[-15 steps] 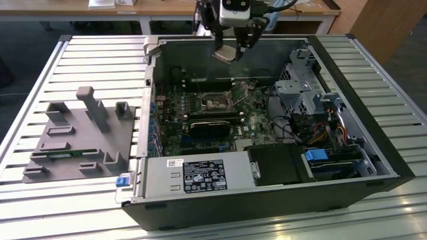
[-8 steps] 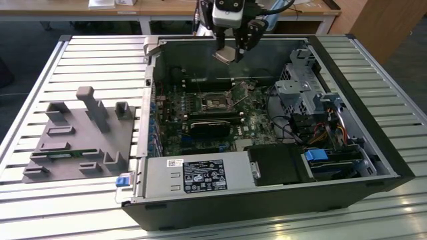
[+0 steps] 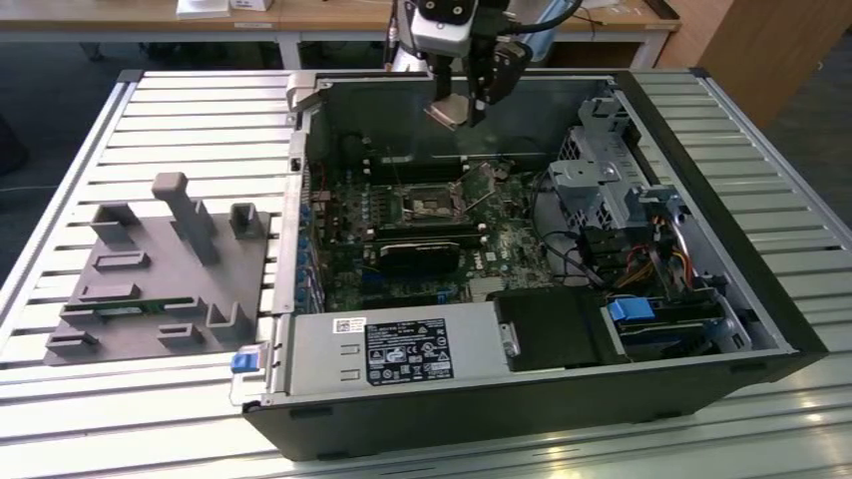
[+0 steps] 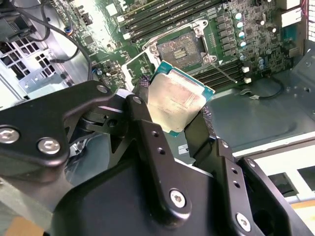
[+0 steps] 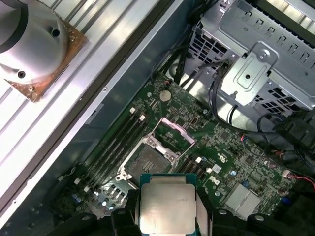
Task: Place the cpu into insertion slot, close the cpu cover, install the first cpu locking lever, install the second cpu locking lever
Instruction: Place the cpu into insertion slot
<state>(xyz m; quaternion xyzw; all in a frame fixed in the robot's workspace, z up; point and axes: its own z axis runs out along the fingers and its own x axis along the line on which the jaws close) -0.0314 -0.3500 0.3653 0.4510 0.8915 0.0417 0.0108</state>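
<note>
1. Hand (image 4: 173,112) clamped on the cpu (image 4: 177,98) by two opposite edges, grey metal top turned toward the camera in both wrist views. Seen in the exterior view high over the open computer case (image 3: 533,419), well apart from the board below.
2. Grip on thin edges only. Judged risk: slip or twist between the fingers (image 4: 142,101), then a drop onto the motherboard (image 5: 231,162).
3. Insertion slot (image 5: 147,162) empty, with the pin field bare and the cpu cover (image 5: 173,129) raised beside it. Likely fault: tilted or off-centre descent, corner-first contact, bent pins.
4. Wrong rotation relative to the slot: no proper seating, and later a cover forced down on a proud chip.
5. Raised cover just beside the slot: possible snag for chip or fingers on approach.
6. Memory slots (image 5: 115,142) close alongside the slot, so little room for sideways error. Case resting on the slatted tabletop (image 3: 174,110).
</note>
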